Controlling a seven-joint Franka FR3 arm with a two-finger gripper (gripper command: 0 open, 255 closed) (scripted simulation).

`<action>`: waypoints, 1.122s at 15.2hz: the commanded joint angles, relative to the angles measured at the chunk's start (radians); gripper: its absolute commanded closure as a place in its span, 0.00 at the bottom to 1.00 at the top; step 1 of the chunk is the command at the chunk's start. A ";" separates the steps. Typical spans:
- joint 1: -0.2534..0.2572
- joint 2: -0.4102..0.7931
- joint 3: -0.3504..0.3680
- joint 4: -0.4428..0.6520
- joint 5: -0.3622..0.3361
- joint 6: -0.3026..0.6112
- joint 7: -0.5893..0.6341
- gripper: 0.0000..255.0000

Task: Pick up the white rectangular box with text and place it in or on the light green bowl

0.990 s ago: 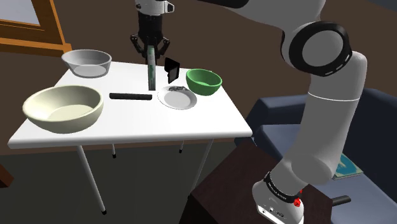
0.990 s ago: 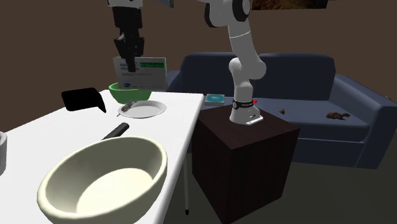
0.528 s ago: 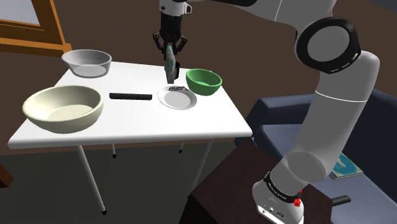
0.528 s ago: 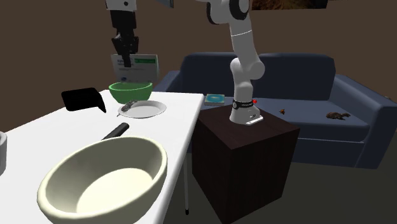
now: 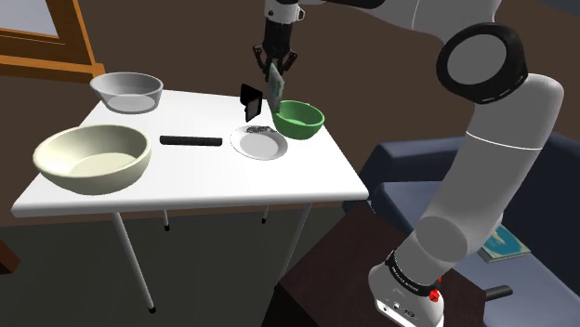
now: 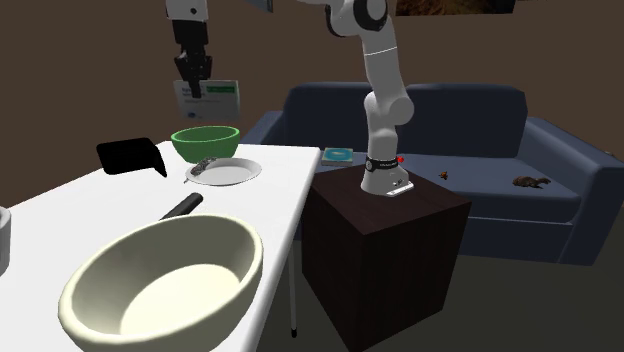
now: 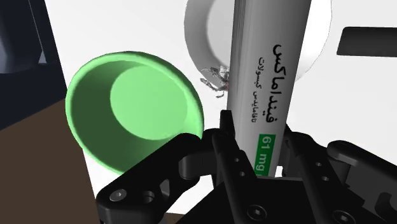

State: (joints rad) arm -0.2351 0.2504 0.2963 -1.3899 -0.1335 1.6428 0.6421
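Note:
My black gripper (image 5: 274, 67) is shut on a flat white box with black script and a green stripe (image 5: 276, 83), which hangs from the fingers high above the table. The box (image 6: 213, 99) sits in the air just above the far rim of the light green bowl (image 6: 205, 141). Between the gripper (image 7: 254, 159) fingers the box (image 7: 264, 76) stretches away from the hand, with the green bowl (image 7: 130, 108) lying beside it below. The bowl (image 5: 297, 117) stands near the table's right end in the shoulder view.
On the white table (image 5: 186, 181) are a small white plate (image 5: 258, 143) with a tiny dark object (image 5: 259, 129), a black upright thing (image 5: 250, 100), a black bar (image 5: 190, 140), a large cream bowl (image 5: 93, 158) and a grey bowl (image 5: 126, 90). A dark blue sofa (image 6: 480, 150) stands behind.
The gripper has carried the box up and toward the shoulder view's right, from above the plate to just over the green bowl's rim. The black upright thing is uncovered again.

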 commanded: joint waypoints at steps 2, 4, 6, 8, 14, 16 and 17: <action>-0.039 0.010 -0.022 0.023 0.004 -0.007 -0.064 1.00; -0.065 0.020 -0.038 0.041 0.006 -0.012 -0.107 1.00; -0.091 0.034 -0.052 0.065 0.007 -0.019 -0.149 1.00; -0.116 0.054 -0.066 0.096 0.008 -0.028 -0.191 1.00; -0.184 0.130 -0.104 0.206 0.008 -0.053 -0.303 1.00; -0.187 0.121 -0.104 0.164 0.010 -0.021 -0.301 1.00; -0.188 0.116 -0.104 0.144 0.011 -0.005 -0.301 1.00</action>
State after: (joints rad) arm -0.4223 0.3650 0.1922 -1.2364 -0.1226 1.6250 0.3418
